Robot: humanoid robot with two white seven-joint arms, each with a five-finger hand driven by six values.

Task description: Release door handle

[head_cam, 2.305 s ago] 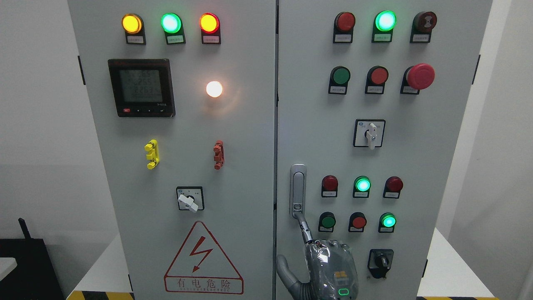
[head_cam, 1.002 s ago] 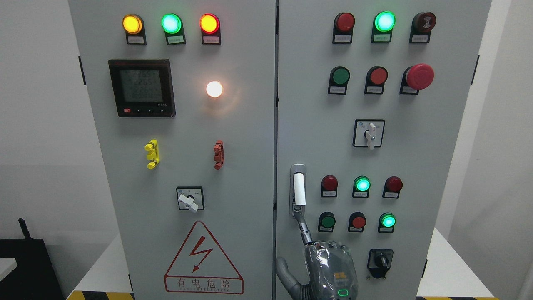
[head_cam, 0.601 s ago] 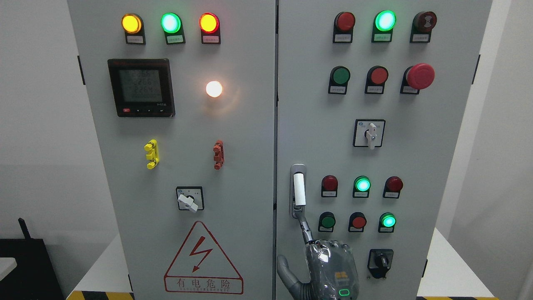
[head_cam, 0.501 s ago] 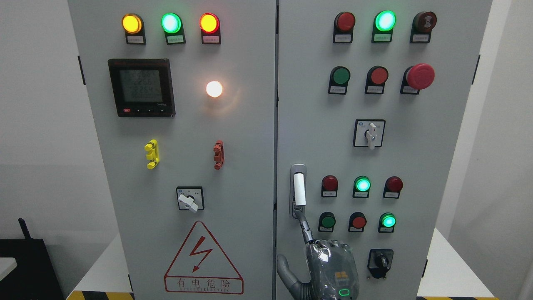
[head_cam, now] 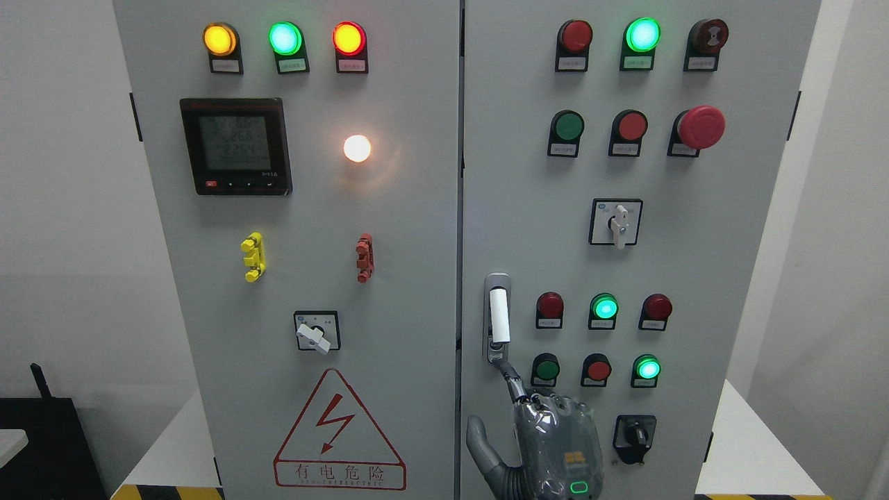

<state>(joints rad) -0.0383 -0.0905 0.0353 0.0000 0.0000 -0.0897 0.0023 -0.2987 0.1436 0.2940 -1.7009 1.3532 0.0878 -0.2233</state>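
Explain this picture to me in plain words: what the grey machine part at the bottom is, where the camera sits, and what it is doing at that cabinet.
The camera sits on a humanoid robot's head, facing a grey electrical cabinet with two doors, lit lamps, buttons, switches and a meter. The grey part at the bottom is the robot's right hand. One finger stretches up to the lower end of the door handle on the right-hand door. The hand grips nothing; only that fingertip reaches the handle.
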